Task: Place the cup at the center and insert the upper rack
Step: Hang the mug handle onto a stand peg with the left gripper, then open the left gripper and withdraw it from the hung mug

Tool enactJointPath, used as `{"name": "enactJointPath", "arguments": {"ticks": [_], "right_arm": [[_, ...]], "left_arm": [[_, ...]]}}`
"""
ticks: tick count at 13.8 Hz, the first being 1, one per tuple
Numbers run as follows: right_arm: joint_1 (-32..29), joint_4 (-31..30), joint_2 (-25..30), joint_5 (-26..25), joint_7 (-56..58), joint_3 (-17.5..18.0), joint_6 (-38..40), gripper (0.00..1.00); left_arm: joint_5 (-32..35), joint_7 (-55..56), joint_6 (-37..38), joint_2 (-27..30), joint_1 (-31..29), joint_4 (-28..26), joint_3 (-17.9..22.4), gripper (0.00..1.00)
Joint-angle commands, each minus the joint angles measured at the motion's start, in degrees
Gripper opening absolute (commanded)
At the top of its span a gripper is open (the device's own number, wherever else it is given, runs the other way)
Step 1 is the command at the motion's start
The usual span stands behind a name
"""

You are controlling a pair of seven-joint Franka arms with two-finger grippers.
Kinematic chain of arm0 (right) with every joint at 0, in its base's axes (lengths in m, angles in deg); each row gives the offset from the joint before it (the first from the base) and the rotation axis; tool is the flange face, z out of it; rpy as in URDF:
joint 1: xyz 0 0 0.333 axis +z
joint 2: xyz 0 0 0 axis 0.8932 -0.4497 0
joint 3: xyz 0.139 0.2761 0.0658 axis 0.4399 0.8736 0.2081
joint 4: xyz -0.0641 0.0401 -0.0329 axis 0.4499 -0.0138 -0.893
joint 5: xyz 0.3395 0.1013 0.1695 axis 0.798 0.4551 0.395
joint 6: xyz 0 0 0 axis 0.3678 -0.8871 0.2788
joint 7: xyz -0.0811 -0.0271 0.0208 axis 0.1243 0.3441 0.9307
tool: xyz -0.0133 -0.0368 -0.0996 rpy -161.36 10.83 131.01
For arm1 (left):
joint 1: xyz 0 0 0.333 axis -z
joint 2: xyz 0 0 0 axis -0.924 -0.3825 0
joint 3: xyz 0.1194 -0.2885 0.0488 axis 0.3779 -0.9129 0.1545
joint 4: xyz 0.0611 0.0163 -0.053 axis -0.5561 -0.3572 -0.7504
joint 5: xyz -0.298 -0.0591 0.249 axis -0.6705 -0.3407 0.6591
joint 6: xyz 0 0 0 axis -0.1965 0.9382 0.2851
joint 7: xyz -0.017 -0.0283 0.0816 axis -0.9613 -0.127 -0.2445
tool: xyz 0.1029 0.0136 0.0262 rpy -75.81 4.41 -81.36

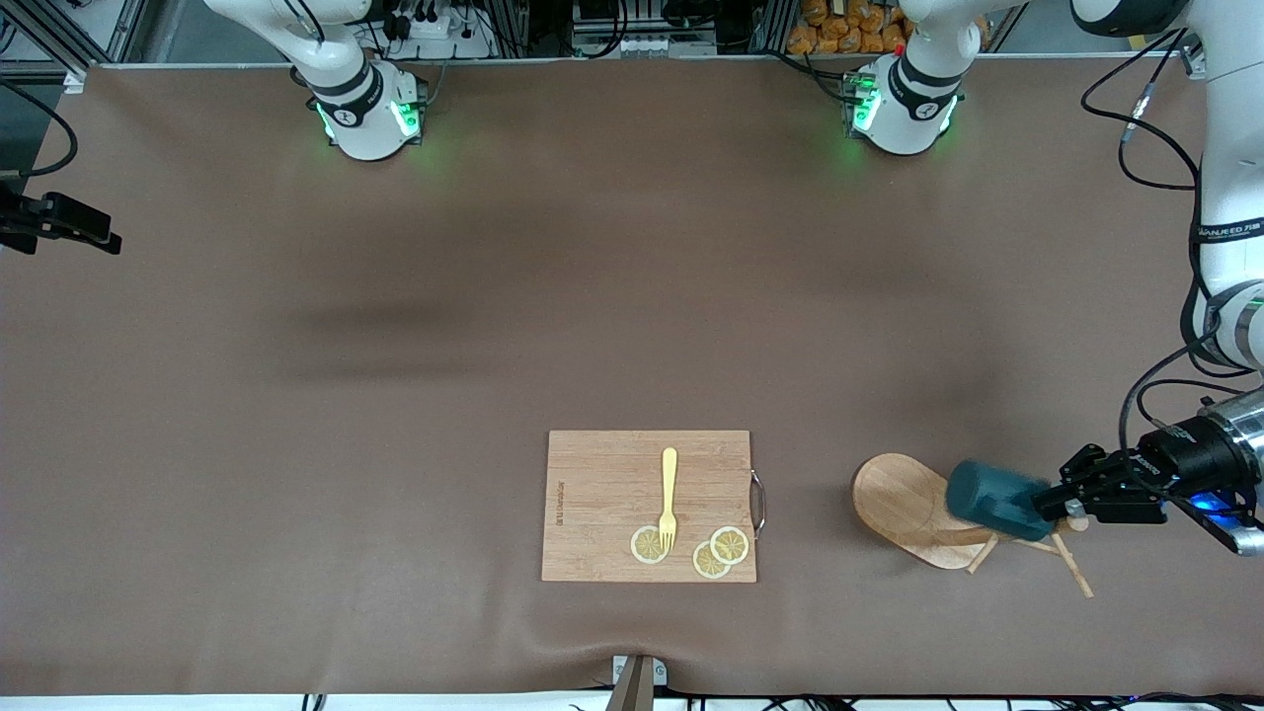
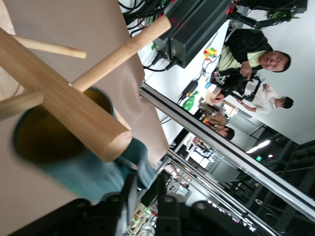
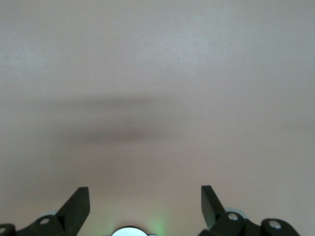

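Note:
The upper rack (image 1: 904,506), a light wooden mug tree, stands upright near the left arm's end of the table, its post (image 2: 64,105) and thin pegs (image 1: 1071,568) pointing away from the oval base. The dark teal cup (image 1: 990,499) shows blurred over the post, between the base and the pegs. In the left wrist view the cup (image 2: 74,169) lies just past the post, yellowish inside toward the camera. My left gripper (image 1: 1044,505) sits at the cup's handle, its fingers (image 2: 165,189) a little apart with the handle at their tips. My right gripper (image 3: 145,189) hangs open over bare table.
A rectangular wooden cutting board (image 1: 602,494) lies nearer the middle, carrying a yellow fork (image 1: 669,499) and three lemon slices (image 1: 718,553); its metal handle (image 1: 757,502) faces the rack. My black right gripper (image 1: 59,222) juts in at the right arm's end.

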Motion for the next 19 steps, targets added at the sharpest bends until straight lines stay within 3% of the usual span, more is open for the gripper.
{"name": "enactJointPath", "arguments": {"ticks": [1, 8, 13, 16, 19], "right_arm": [[-0.5, 0.0, 0.1, -0.2, -0.6, 0.4, 0.3, 1.0], [-0.5, -0.1, 0.1, -0.2, -0.6, 0.4, 0.3, 1.0], [-0.5, 0.0, 0.1, -0.2, -0.6, 0.4, 0.2, 1.0], [-0.6, -0.1, 0.1, -0.2, -0.5, 0.4, 0.3, 1.0], [-0.6, -0.1, 0.0, -0.2, -0.5, 0.3, 0.2, 1.0]], "left_arm": [[-1.5, -1.2, 0.5, -0.1, -0.5, 0.7, -0.2, 1.0], [5.7, -1.5, 0.5, 2.9, -0.7, 0.6, -0.2, 1.0], [23.9, -1.5, 0.5, 9.8, 0.2, 0.1, -0.9, 1.0], [29.4, -1.5, 1.1, 13.3, 0.2, -1.6, -2.1, 1.0], [42.0, -0.6, 1.1, 17.9, 0.5, -3.6, -4.6, 1.0]]}}
